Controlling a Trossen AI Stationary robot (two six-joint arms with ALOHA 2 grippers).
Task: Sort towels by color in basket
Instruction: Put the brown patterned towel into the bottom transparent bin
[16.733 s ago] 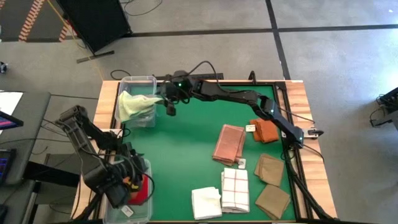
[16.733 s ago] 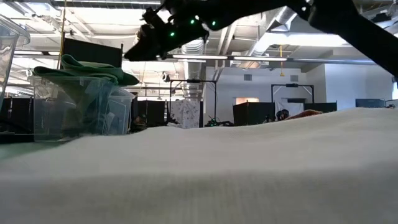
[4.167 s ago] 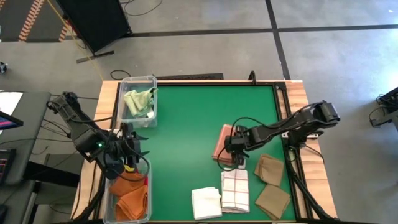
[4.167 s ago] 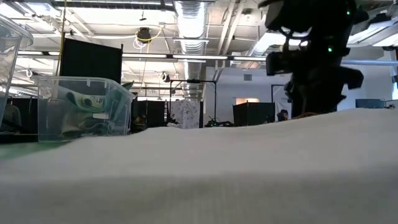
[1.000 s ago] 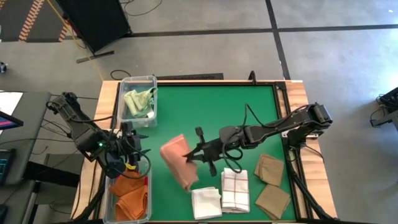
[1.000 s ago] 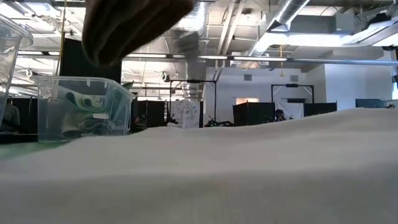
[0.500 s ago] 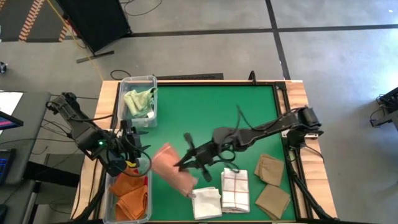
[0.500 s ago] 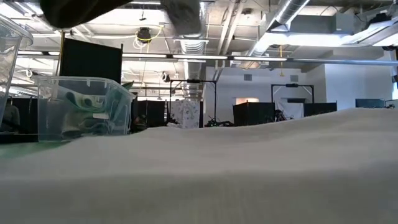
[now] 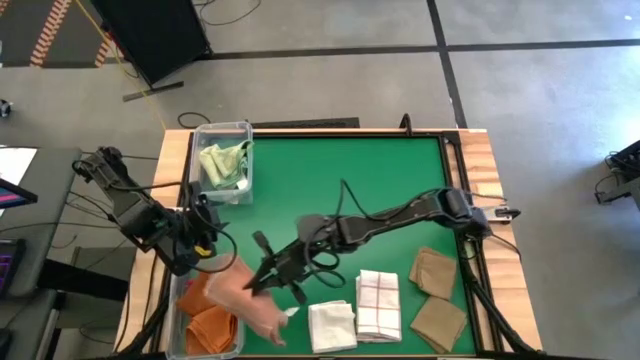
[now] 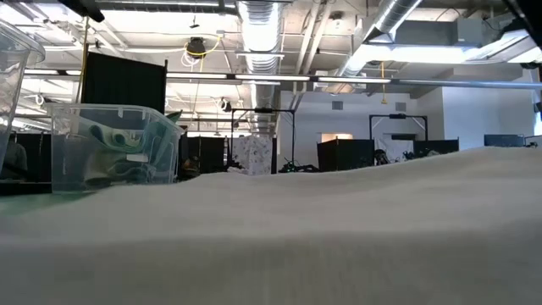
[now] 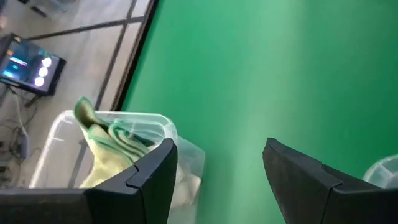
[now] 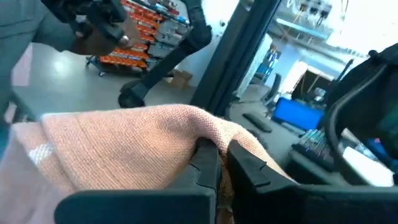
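Observation:
My right gripper (image 9: pixel 258 287) reaches far across the table and is shut on a salmon pink towel (image 9: pixel 240 302), which hangs at the right wall of the near-left basket (image 9: pixel 180 335). Orange towels (image 9: pixel 212 325) lie in that basket. My left gripper (image 9: pixel 198 238) stands open beside the table's left edge, just beyond this basket, with nothing between its fingers (image 11: pixel 149 180). A pale green towel (image 9: pixel 222 160) lies in the far-left basket (image 9: pixel 245 128). White (image 9: pixel 330 325), white-checked (image 9: pixel 378 305) and two tan towels (image 9: pixel 432 270) lie flat at the near right. My right gripper pinches a folded edge of the pink towel (image 12: pixel 205 134) between its two fingers (image 12: pixel 208 158). The fingers come about level from the table's right side. The towel droops slack beyond and below them, lifted off the table; whether it touches the basket's wall I cannot tell.
The second tan towel (image 9: pixel 438 322) lies at the near right corner. The green mat (image 9: pixel 330 180) is bare across its middle and far part. In the low view a pale cloth (image 10: pixel 296 237) fills the foreground, and the far-left basket (image 10: pixel 114 157) shows beyond it.
My right gripper has swept toward the table's left and near edges, carrying the pink towel from mid-table to the near-left basket's right wall. The towel has stayed lifted and slack. My left gripper has drawn back a little toward the far edge and has tipped.

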